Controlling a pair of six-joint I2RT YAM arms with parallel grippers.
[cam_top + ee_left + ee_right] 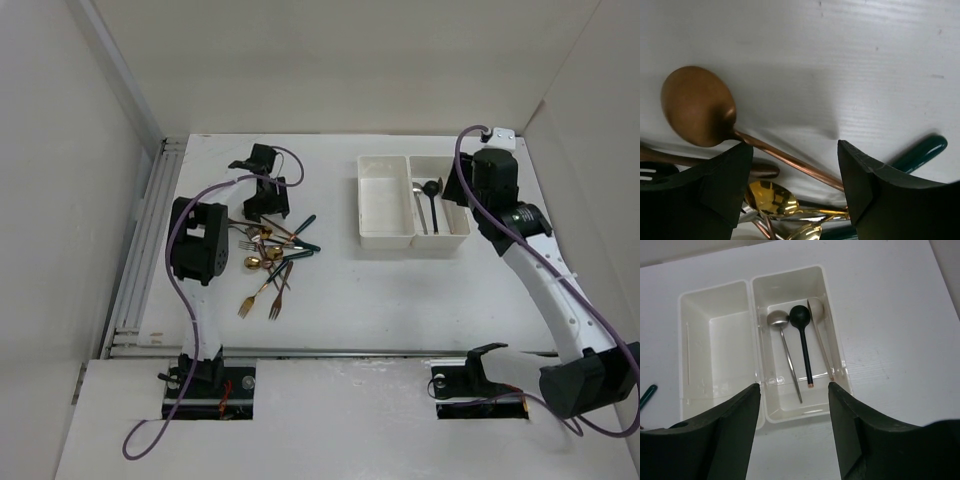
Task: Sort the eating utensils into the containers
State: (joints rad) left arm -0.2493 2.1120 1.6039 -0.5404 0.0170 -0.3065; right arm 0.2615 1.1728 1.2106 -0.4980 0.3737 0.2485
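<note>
The eating utensils (pixel 272 252) lie in a loose pile of gold, copper, silver and green-handled forks and spoons on the left of the table. My left gripper (pixel 268 205) hangs low over the pile's far end. It is open (pixel 795 185), and its jaws straddle the handle of a copper spoon (pixel 697 105); a gold spoon (pixel 771 197) lies just below. The containers are two joined white bins: the left bin (pixel 385 238) is empty, the right bin (pixel 837 347) holds a silver spoon (pixel 777 320), a black spoon (pixel 801 315) and a pale spoon (pixel 816 307). My right gripper (pixel 795 390) hovers open and empty high up at the right bin's right side.
Two forks (pixel 260 300) lie apart at the near side of the pile. A green handle (pixel 920 152) pokes out beside my left gripper's right finger. A white piece sits on my right gripper. Metal rails (pixel 140 260) run along the table's left edge.
</note>
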